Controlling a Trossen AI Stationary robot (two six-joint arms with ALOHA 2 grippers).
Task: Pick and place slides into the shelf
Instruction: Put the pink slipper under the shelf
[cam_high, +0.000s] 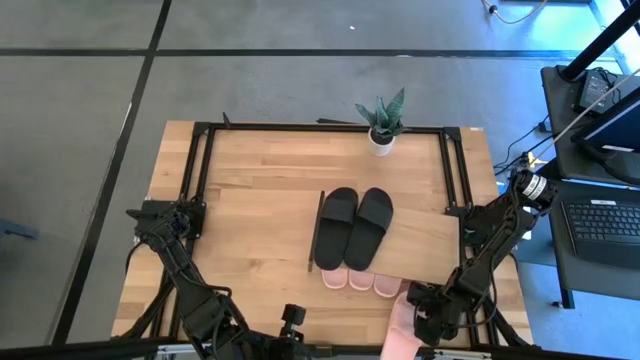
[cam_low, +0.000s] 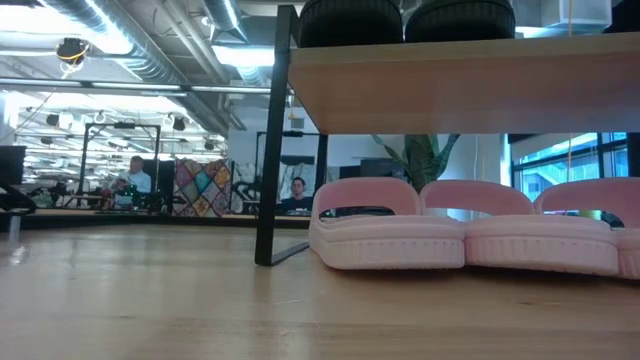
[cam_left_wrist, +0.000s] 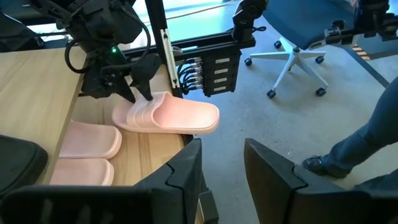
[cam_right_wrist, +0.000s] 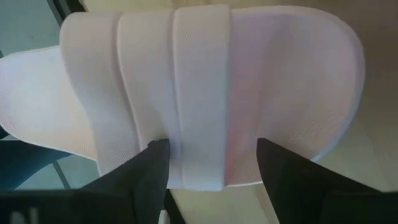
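High view: the right claw (cam_high: 425, 318) is open over a pink slide (cam_high: 400, 330) at the counter's (cam_high: 260, 160) near edge, just short of the shelf (cam_high: 425, 240).

Left wrist view: the left claw (cam_left_wrist: 221, 168) is spread, idle.

Right wrist view: fingers are apart above the slide.

two slides (cam_high: 356, 222) on shelf (cam_high: 420, 240), three beneath.
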